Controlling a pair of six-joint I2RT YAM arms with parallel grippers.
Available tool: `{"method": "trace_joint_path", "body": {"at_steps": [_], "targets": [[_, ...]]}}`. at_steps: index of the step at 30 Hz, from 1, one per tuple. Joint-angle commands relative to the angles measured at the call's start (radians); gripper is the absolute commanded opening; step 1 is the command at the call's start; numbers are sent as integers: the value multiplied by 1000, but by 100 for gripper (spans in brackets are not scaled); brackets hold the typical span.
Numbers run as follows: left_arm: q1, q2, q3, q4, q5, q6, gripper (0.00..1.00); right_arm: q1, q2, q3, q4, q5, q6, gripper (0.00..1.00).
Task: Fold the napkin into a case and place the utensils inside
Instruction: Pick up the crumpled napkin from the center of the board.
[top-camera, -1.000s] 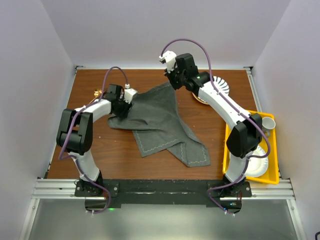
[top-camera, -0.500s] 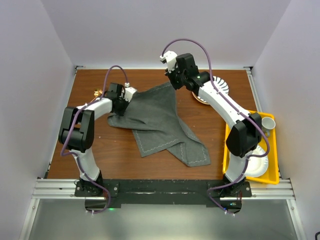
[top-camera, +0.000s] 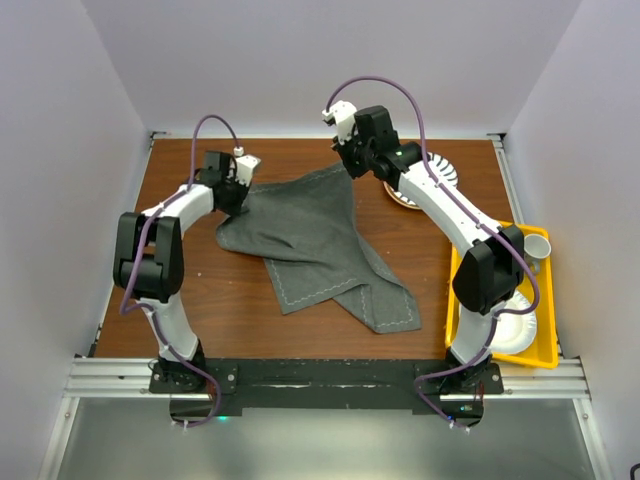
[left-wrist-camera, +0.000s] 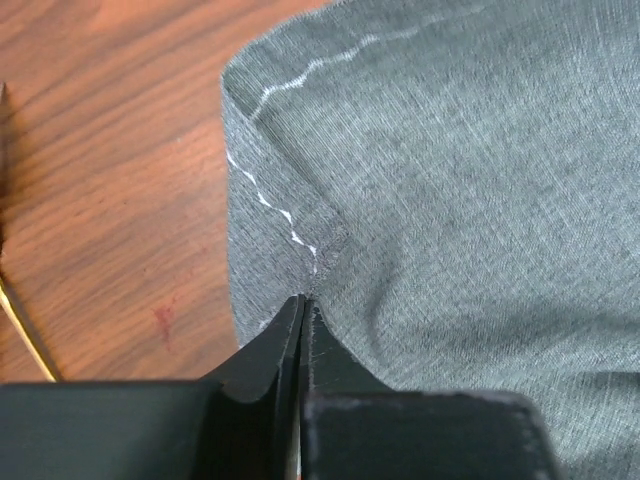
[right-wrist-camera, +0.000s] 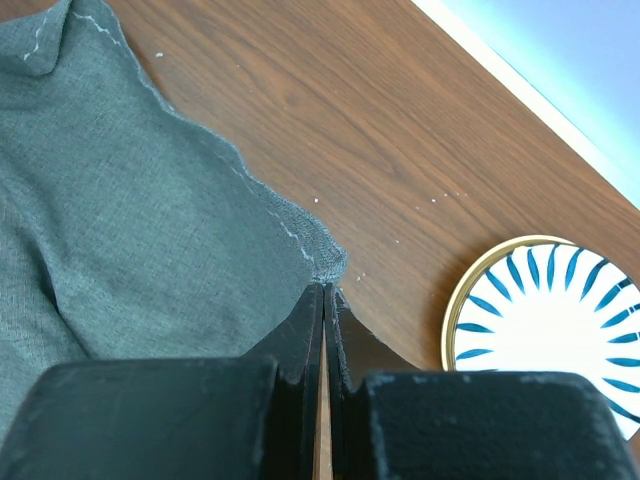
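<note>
Napkin (top-camera: 310, 235) corners clamped: left pincer (left-wrist-camera: 303, 303), right pincer (right-wrist-camera: 325, 290); striped plate (right-wrist-camera: 548, 322) near right pincer.

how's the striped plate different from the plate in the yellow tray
The striped plate has blue rays and a gold rim; the tray plate is plain white. The striped plate sits on the bare wood table at the far right; the tray plate lies in the yellow tray, nearer the arm bases. Both are round and partly hidden by the right arm.
</note>
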Motion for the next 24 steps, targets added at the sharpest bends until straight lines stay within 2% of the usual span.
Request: {"method": "trace_joint_path", "body": {"at_steps": [1, 4, 10, 13, 17, 21, 23, 24], "targets": [[15, 15, 35, 19, 36, -35, 0, -5, -32, 16, 14, 7, 6, 0], [47, 7, 54, 10, 66, -54, 0, -7, -34, 17, 14, 10, -1, 0], [163, -97, 130, -19, 299, -55, 0, -59, -35, 75, 12, 33, 7, 0], [190, -149, 197, -44, 368, -41, 0, -97, -29, 135, 14, 37, 13, 0], [202, -198, 281, -44, 401, -52, 0, -142, -18, 223, 31, 44, 16, 0], [210, -183, 439, 11, 436, -133, 0, -166, 5, 304, 130, 71, 27, 0], [214, -157, 520, 37, 464, -169, 0, -177, 52, 405, 187, 83, 27, 0], [214, -125, 618, 60, 474, -204, 0, -180, 72, 454, 198, 83, 29, 0]]}}
